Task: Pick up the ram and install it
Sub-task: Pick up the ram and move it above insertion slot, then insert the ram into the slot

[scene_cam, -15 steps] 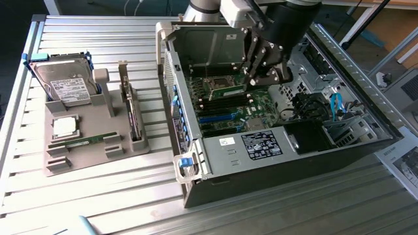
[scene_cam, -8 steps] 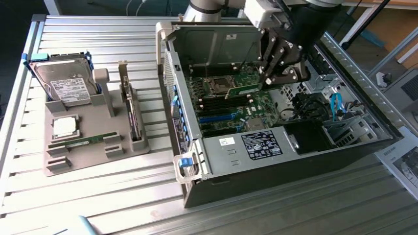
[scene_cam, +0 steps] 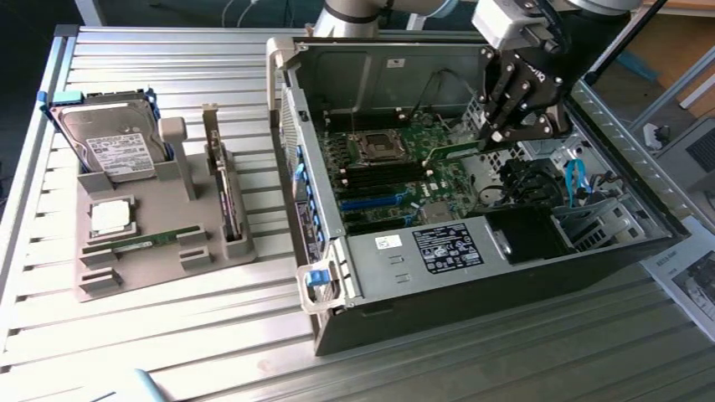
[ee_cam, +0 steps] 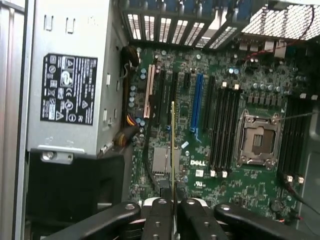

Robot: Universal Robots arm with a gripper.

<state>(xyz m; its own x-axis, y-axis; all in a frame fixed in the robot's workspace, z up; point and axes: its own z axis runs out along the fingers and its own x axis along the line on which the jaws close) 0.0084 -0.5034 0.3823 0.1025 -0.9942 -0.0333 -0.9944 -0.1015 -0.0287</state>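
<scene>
So the end effector point(scene_cam: 500, 136) is above the open case point(scene_cam: 335, 280), and it's got the ram point(scene_cam: 453, 152) pinched by one end. In the exterior view the stick pokes out from the fingertips toward the exterior view's left. It hangs over the board point(scene_cam: 441, 180), just on the exterior view's right of the socket point(scene_cam: 374, 144) and near the black slots point(scene_cam: 386, 173).

In the wrist view the ram point(ee_cam: 173, 145) is dead edge-on, just a thin line running straight out from between the two fingers point(ee_cam: 160, 212). The end effector point(ee_cam: 173, 202) is squeezed narrow, one finger flat on each face of the stick. The ram runs parallel to the long slots on the board point(ee_cam: 200, 175). Its line falls between a dark slot and the blue slot point(ee_cam: 196, 105), with the black slots point(ee_cam: 225, 130) and the socket point(ee_cam: 257, 140) off to one side. Its lower edge sits above the board.

The PSU point(ee_cam: 70, 85) is in the case. Out on the counter point(scene_cam: 167, 352), to the exterior view's left of the case, there's a grey tray point(scene_cam: 156, 270) holding a hard drive point(scene_cam: 112, 146) and another green stick point(scene_cam: 146, 243) lying flat.
</scene>
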